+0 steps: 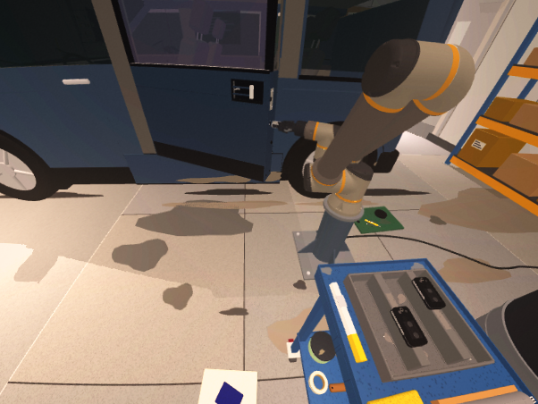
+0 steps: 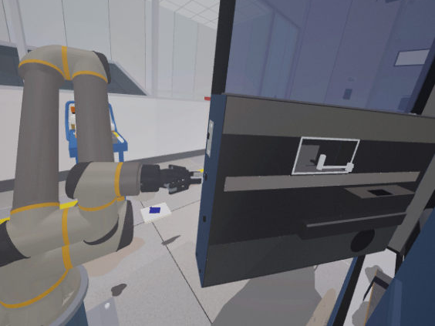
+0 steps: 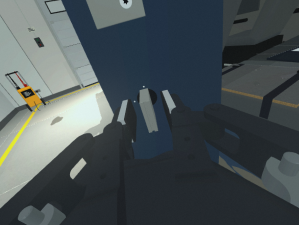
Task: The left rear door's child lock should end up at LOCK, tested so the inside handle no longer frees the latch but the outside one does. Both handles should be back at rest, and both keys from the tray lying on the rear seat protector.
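The child lock tab point(image 3: 148, 110), a small grey lever in a dark round recess, stands out from the blue end face of the open left rear door point(image 2: 308, 185), and my gripper point(image 3: 146, 106) sits with a finger on either side of it. The gripper point(image 2: 194, 178) is partly open and holds nothing. The inside handle point(image 2: 332, 164) lies in its white-framed recess on the door's trim. The outside handle point(image 1: 246, 91) is on the blue outer skin. Two black keys point(image 1: 409, 325) point(image 1: 428, 292) lie in the grey tray point(image 1: 418, 319) on the blue cart.
The door's end face is right in front of the fingers, with a grey latch plate point(image 3: 116, 11) above. The arm's base point(image 1: 328, 243) stands on the floor between car and cart. Orange shelving point(image 1: 505, 143) is on the right. A white card point(image 1: 229, 388) lies on the floor.
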Robot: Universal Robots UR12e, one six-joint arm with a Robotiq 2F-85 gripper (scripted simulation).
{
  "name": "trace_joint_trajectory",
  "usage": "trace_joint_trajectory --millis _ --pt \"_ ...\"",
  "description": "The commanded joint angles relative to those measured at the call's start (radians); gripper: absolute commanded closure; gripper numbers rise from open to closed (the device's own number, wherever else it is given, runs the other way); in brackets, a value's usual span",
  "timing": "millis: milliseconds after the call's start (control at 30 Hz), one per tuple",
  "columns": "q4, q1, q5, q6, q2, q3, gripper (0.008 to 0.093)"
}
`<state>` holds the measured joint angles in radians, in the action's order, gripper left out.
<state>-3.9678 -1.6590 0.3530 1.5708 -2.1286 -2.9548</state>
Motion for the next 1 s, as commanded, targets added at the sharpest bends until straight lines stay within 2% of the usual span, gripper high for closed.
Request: trace_joint_trajectory --millis 0,233,700,967 --pt "0.0 0.0 0.0 0.0 0.0 0.001 0.0654" --pt "0.0 0.0 0.0 0.0 0.0 0.001 0.0654" --pt "0.0 0.0 0.0 0.0 0.0 0.001 0.0924" --pt "0.0 0.0 0.0 -0.002 0.0 0.001 0.0934"
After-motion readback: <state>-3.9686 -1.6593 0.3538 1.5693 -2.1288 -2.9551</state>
